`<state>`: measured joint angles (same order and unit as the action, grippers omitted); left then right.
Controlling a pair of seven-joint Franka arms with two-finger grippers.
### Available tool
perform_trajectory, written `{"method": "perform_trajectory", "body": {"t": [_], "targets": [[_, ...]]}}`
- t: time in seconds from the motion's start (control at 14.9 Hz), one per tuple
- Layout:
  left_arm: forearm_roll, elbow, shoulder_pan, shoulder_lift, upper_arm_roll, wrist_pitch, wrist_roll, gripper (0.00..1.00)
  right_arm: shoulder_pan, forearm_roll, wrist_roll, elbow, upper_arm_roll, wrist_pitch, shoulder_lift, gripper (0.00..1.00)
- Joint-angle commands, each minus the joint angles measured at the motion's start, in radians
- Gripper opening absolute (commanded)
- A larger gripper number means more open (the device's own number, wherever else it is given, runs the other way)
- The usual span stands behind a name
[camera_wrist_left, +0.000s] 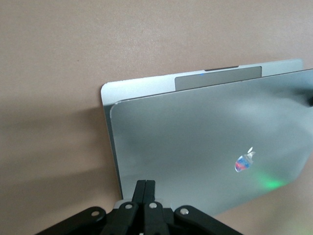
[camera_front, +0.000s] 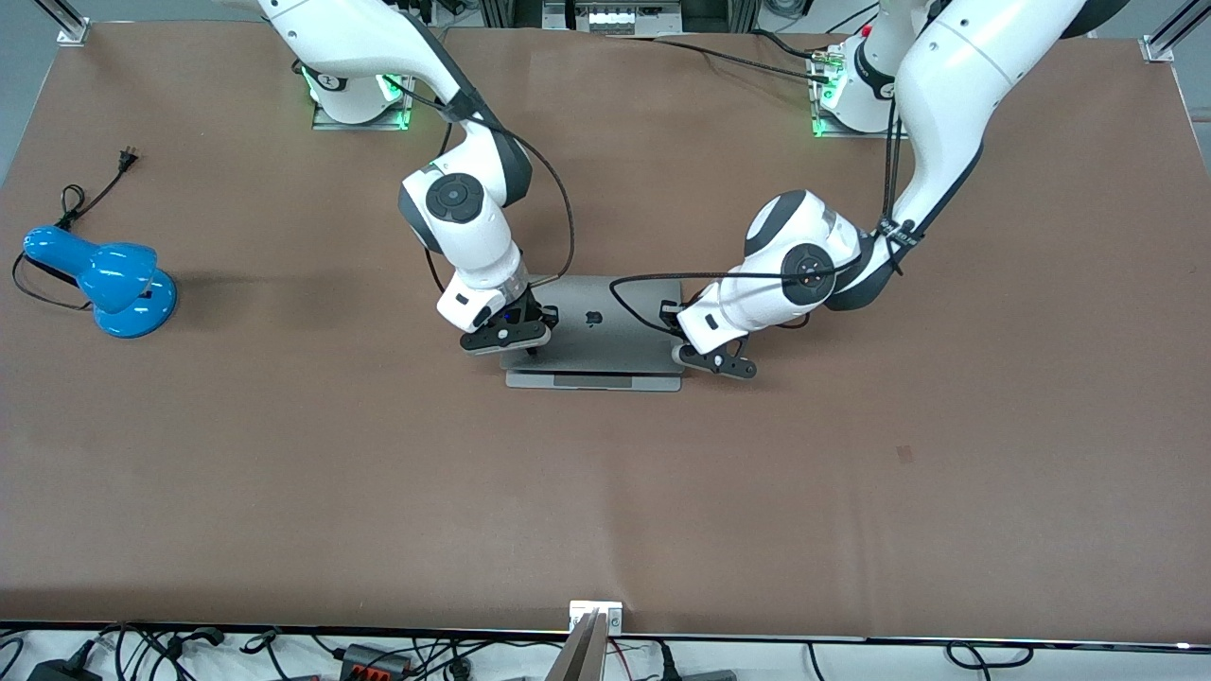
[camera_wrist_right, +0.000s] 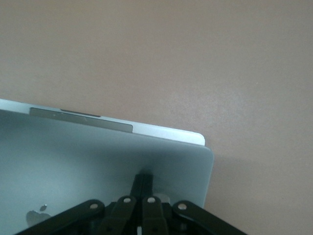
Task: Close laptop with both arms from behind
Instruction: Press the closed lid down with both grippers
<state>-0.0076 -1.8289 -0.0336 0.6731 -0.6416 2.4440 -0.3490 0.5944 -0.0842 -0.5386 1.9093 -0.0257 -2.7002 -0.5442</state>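
Observation:
The silver-grey laptop [camera_front: 605, 326] sits mid-table with its lid [camera_wrist_left: 205, 147] tilted low over the base and the dark apple logo [camera_front: 593, 319] facing up. A strip of the base shows past the lid's edge [camera_wrist_right: 146, 129]. My right gripper [camera_front: 523, 328] is shut and its fingertips [camera_wrist_right: 143, 176] rest on the lid's back near the corner toward the right arm's end. My left gripper [camera_front: 698, 342] is shut and its fingertips [camera_wrist_left: 145, 183] rest on the lid's back near the other corner. The screen and keyboard are hidden.
A blue desk lamp [camera_front: 106, 279] with a black cord [camera_front: 90, 194] lies toward the right arm's end of the table. Cables and plugs run along the table edge nearest the front camera [camera_front: 378, 653]. The brown table [camera_front: 605, 492] spreads around the laptop.

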Motion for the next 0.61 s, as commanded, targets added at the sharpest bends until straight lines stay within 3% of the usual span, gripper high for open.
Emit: {"method": "perform_trajectory", "body": {"t": [0.0,0.2,0.54], "targets": [[0.029,0.034,0.069,0.045,0.058,0.050,-0.021,0.00,0.001,-0.020,-0.003,-0.041,0.001,-0.007,-0.051,0.00],[0.028,0.066,0.139,0.051,0.129,0.053,-0.024,0.00,-0.002,-0.025,-0.012,-0.062,0.003,-0.007,-0.089,0.00],[0.031,0.068,0.142,0.088,0.129,0.115,-0.022,0.00,-0.001,-0.023,-0.012,-0.075,0.003,-0.007,-0.121,0.00]]}}
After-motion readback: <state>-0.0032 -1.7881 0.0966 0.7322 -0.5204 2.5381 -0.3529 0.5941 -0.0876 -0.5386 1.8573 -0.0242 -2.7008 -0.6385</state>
